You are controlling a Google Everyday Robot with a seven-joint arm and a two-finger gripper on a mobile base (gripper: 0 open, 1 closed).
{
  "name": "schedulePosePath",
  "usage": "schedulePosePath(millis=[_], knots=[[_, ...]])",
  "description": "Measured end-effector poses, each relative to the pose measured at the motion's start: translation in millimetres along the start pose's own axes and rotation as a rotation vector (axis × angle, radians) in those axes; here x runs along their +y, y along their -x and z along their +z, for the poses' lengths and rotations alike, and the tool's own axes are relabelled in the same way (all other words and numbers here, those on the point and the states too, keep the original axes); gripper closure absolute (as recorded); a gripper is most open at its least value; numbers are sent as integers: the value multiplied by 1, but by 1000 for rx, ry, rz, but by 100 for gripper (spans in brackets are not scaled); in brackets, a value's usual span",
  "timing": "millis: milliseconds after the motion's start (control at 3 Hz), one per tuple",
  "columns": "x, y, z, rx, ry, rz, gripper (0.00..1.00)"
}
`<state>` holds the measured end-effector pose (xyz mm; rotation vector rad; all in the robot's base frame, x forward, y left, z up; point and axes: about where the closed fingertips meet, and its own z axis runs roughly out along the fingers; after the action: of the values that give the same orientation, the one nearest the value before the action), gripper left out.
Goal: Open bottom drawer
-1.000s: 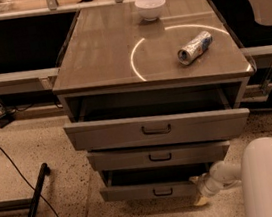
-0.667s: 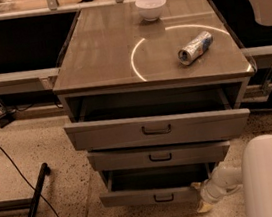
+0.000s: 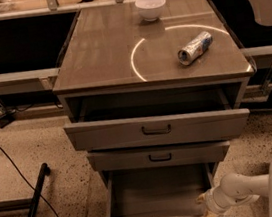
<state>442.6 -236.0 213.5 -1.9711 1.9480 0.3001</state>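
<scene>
Though bottom drawer stands open, front cut off | tool at its front corner | grip unclear

The jaws, cream with a yellowish tinge, sit at the right front corner of the bottom drawer, which is plain grey inside and lies to their left. The arm to their right is white. Above them, the middle drawer and top drawer are grey with dark handles. Higher still, the desk is brownish grey with a thin white ring. On it are a white bowl and a silver-and-blue can. Far left, the floor is speckled beige.
</scene>
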Motion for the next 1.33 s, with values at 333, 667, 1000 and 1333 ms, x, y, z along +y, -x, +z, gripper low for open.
schedulePosePath(millis=[333,667,1000,1333], knots=[[-27,21,-20,-14,-56,-49,50],[-53,38,-17,-37,-57,-68,69],[-71,36,4,-39,-48,-55,92],[-61,21,29,-33,-11,-20,100]])
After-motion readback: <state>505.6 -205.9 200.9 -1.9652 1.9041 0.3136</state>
